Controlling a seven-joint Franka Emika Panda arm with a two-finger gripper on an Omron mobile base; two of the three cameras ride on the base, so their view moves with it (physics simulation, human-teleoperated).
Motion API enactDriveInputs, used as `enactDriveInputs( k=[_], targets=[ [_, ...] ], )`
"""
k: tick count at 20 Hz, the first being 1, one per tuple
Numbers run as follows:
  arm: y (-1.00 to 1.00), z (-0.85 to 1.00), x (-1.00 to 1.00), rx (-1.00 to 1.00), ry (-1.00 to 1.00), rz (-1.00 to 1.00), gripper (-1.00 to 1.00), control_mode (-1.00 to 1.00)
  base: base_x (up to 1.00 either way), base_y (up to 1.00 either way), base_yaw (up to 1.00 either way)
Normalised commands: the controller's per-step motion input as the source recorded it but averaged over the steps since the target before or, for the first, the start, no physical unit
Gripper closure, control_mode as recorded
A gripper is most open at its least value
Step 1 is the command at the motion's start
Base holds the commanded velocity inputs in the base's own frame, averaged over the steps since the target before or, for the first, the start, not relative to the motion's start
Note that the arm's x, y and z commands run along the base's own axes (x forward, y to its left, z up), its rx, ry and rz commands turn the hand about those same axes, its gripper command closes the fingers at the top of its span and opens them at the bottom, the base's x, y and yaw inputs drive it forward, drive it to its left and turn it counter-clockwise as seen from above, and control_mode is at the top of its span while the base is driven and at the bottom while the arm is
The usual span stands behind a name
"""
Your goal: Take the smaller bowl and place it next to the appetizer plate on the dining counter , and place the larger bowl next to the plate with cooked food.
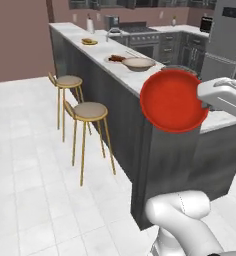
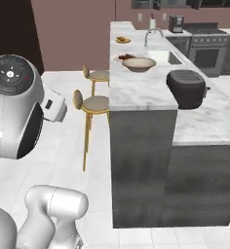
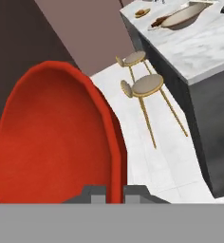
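My gripper (image 1: 205, 102) is shut on the rim of the smaller bowl (image 1: 174, 100), a glossy red bowl held up on edge in the air near the end of the dining counter (image 1: 140, 80). In the hand view the red bowl (image 3: 57, 137) rises large at the left, with its rim pinched between the fingertips of my gripper (image 3: 115, 192). Farther along the marble top sits the larger bowl (image 1: 138, 63), cream with a golden rim, right beside the plate with cooked food (image 1: 115, 59). The small appetizer plate (image 1: 89, 41) lies at the far end.
Two gold-legged stools (image 1: 90, 111) (image 1: 69, 81) stand on the white tile floor along the counter's front. A dark toaster (image 2: 186, 88) sits on the counter's near end, and a sink with a faucet (image 2: 153, 33) lies behind the cream bowl.
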Motion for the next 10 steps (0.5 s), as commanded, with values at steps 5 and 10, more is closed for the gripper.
enactDriveInputs(
  k=[5,10],
  targets=[
    [0.00,0.00,0.00,0.00,0.00,0.00,1.00,1.00,0.31,1.00,-0.50],
    [0.00,0.00,0.00,0.00,0.00,0.00,1.00,1.00,0.47,1.00,-0.49]
  ],
)
